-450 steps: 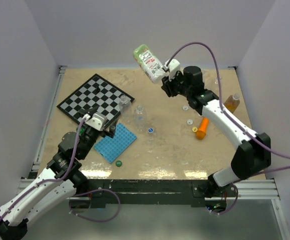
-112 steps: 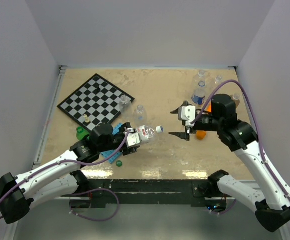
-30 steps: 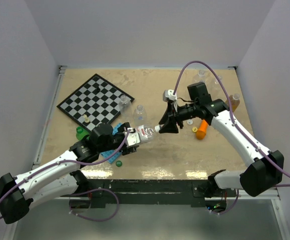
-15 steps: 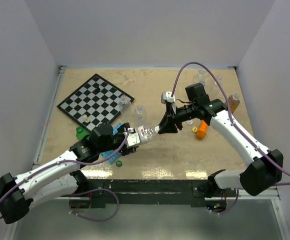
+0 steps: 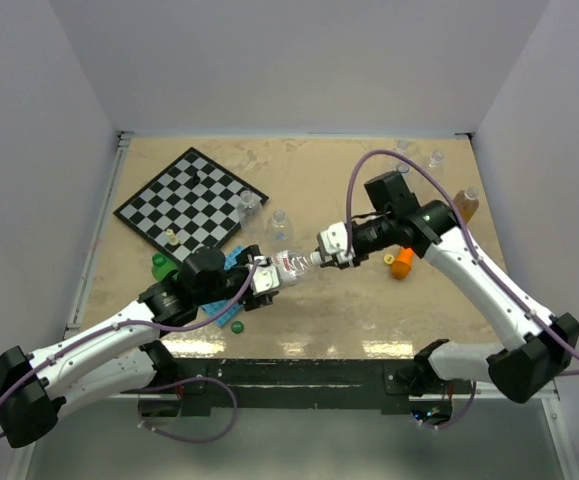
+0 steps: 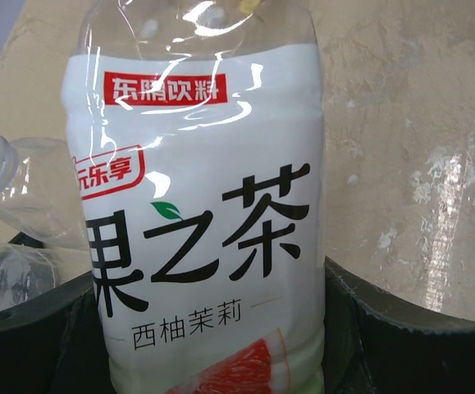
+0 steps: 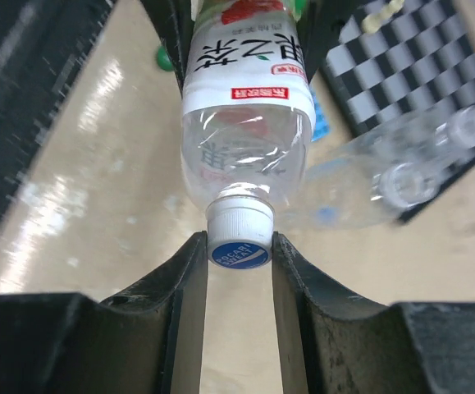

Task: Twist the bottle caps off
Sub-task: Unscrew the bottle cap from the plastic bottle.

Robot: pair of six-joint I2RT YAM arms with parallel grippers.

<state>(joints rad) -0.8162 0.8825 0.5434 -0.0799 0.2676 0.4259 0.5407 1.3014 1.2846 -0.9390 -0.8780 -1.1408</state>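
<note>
two arms met over the near middle of the table (image 5: 319,185). the left gripper (image 5: 265,276) was clamped round the body of the one labelled bottle (image 5: 287,265), held on its side with its neck pointing right. the right gripper (image 5: 329,248) had its two fingers pinched on either side of the bottle cap (image 7: 239,234) (white skirt, blue top), which sat on that bottle's neck

counted from above: one chessboard (image 5: 191,198) at the far left with one pale chess piece (image 5: 170,238) on its near corner; one blue studded mat (image 5: 233,258), mostly hidden under the left arm; one loose green cap (image 5: 237,325) by the near edge; one orange carrot toy (image 5: 401,262) just right of the right gripper; one amber bottle (image 5: 466,203) at the right edge. at least three clear bottles showed: one (image 5: 279,220) just beyond the held bottle and two small ones (image 5: 401,148) (image 5: 436,158) in the far right corner. a green thing (image 5: 159,265) lay left of the left arm, too hidden to name

the table top was tan and marbled, with glare patches along its near side. a metal rail (image 5: 94,250) ran down its left edge and a black beam (image 5: 299,375) along the near edge, where the arm bases were bolted. plain pale walls (image 5: 269,60) closed in the left, far and right sides
</note>
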